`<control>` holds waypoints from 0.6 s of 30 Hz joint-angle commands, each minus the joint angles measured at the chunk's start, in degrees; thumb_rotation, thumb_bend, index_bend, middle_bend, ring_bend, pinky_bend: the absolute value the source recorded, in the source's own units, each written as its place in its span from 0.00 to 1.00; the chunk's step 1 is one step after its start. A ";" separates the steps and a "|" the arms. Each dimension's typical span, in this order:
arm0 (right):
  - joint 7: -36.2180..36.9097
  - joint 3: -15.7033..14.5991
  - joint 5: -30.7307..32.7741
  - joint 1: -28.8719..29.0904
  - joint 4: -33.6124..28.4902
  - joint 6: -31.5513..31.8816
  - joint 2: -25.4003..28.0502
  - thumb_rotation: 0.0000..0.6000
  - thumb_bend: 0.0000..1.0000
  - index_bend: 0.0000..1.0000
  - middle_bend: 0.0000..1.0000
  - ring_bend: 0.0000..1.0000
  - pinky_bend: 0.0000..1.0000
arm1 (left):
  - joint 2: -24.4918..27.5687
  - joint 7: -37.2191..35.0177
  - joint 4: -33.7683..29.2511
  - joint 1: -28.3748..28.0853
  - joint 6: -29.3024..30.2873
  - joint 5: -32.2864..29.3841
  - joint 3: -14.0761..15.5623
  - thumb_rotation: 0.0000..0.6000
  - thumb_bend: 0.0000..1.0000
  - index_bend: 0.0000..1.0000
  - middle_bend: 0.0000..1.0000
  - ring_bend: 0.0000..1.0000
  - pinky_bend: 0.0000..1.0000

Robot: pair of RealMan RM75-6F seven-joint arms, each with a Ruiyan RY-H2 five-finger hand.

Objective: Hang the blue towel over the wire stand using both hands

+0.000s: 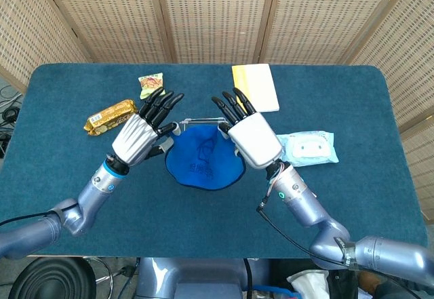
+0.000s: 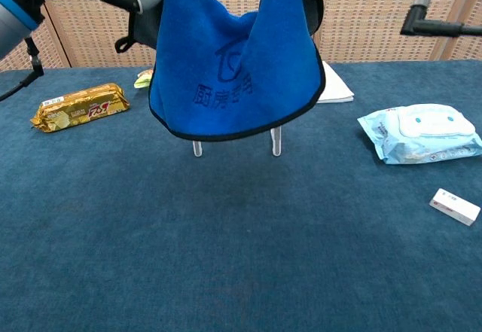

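Towel (image 1: pixel 204 162) (blue) hangs above wire stand (image 2: pixel 276 142), pinched by left robot hand (image 1: pixel 142 133) and right robot hand (image 1: pixel 248 136).

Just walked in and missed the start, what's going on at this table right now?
The robot is holding a blue towel up off the table, one top corner in its left hand and the other in its right hand. The towel hangs in the air in front of the wire stand, whose feet show just below its hem. It is not draped over the stand yet. Snack packs, a wipes pack and a booklet lie around, untouched.
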 commanded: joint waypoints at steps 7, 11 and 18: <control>-2.26 3.12 7.56 5.47 4.35 -2.03 -1.66 1.00 0.47 0.68 0.11 0.00 0.00 | 0.24 -0.04 2.52 -3.50 -4.68 -3.68 -4.32 1.00 0.52 0.72 0.00 0.00 0.00; -0.88 2.74 9.18 6.85 8.42 -2.89 -3.39 1.00 0.47 0.68 0.11 0.00 0.00 | -1.19 -1.36 5.79 -4.37 -7.41 -5.49 -4.71 1.00 0.52 0.72 0.00 0.00 0.00; 2.35 1.97 9.84 8.78 15.70 -4.26 -5.78 1.00 0.47 0.68 0.11 0.00 0.00 | -4.33 -4.66 12.48 -5.73 -9.41 -6.78 -4.93 1.00 0.52 0.72 0.00 0.00 0.00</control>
